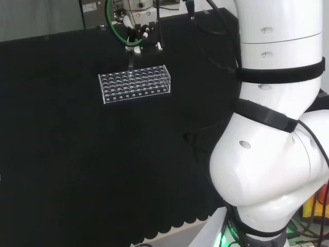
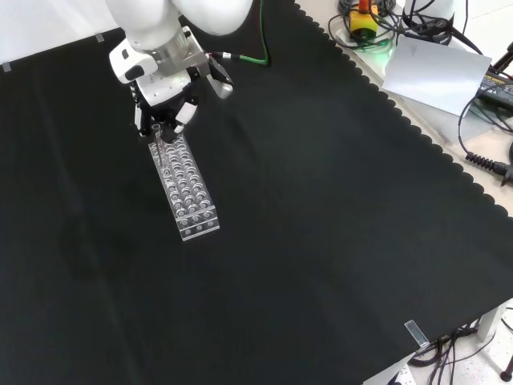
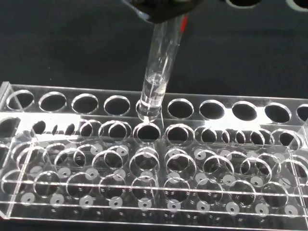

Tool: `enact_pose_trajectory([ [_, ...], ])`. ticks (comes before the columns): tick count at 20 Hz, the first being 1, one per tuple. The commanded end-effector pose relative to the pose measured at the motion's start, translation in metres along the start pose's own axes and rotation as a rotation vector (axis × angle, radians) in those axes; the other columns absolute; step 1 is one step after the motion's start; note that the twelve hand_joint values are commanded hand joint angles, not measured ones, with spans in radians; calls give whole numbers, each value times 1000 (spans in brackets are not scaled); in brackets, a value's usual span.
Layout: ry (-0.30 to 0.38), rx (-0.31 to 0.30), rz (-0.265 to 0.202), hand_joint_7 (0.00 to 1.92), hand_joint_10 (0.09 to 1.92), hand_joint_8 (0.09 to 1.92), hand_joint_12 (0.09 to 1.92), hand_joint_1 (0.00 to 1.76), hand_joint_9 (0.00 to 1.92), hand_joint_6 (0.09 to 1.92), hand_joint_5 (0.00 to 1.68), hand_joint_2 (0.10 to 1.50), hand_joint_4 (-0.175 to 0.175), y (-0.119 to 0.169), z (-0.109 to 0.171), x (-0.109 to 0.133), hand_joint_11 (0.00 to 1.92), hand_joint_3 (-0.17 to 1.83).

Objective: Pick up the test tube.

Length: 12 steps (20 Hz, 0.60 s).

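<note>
You had the black cloth under a clear plastic rack of round holes. Your hand hung over the rack's far end, fingers curled around the top of the thin glass tube. The tube stood upright, its rounded bottom just at an outer-row hole, so I judged the lift begun, not finished.

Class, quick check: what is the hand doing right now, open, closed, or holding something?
Hand: shut on the test tube, its lower end at the rack.
</note>
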<state>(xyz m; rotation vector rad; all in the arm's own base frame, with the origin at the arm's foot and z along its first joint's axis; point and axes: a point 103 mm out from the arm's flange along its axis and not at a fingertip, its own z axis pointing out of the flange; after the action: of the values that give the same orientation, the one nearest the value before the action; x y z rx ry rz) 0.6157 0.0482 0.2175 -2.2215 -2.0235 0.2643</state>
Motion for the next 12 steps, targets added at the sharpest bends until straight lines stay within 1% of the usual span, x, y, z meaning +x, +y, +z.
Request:
enact_pose_trajectory([
  [1,77,31,8,1748,500,481,791,1233,1724,227,1435,1034,-175,-4,-23,-9,1319,-175],
  [7,137,19,-3,1754,502,480,792,1234,1722,219,1438,1034,-175,-11,-53,-15,1319,-175],
  [12,144,-16,-10,1756,504,478,792,1235,1721,215,1441,1033,-175,-20,-80,-22,1318,-175],
])
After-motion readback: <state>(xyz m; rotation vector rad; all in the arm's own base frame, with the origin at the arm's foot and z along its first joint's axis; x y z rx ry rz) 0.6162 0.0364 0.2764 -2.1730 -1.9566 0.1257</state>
